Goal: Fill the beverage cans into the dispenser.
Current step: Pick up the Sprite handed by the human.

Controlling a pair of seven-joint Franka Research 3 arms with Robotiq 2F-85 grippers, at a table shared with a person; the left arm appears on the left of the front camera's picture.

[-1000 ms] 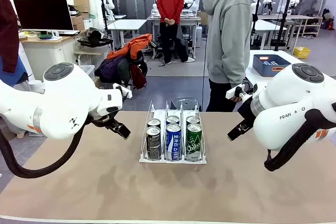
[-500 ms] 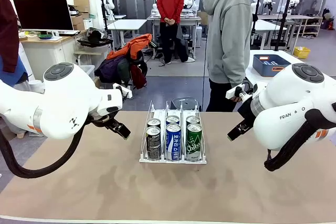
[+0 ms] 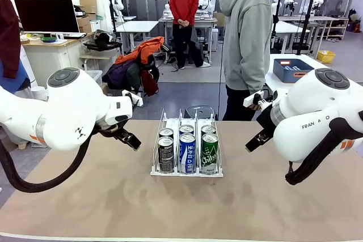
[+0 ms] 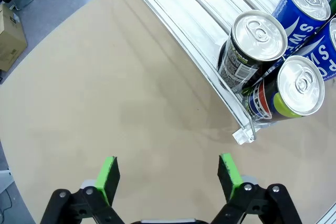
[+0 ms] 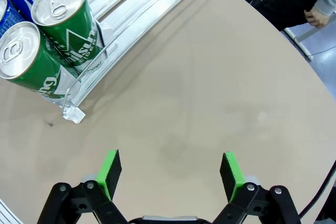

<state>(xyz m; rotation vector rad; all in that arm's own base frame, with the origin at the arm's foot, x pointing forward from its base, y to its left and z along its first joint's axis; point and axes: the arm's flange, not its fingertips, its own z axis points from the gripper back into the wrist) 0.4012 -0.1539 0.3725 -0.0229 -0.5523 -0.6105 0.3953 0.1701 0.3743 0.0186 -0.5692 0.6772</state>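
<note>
Person (image 3: 247,38) standing at counter (image 3: 113,196) far edge, behind dispenser (image 3: 172,123). Dispenser sitting mid-counter, six beverage cans (image 3: 187,152) filling lanes' near end. Flanking it, left pincer (image 4: 168,169) and right pincer (image 5: 169,165) hanging wide open, gripping nothing.

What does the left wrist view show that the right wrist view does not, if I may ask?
Left wrist view: the open left gripper and two slim black aluminium cans in an end lane. Right wrist view: the open right gripper, two slim green aluminium cans and the person's hand. Both: the white three-lane dispenser, blue-and-white cans and the tan tabletop.
</note>
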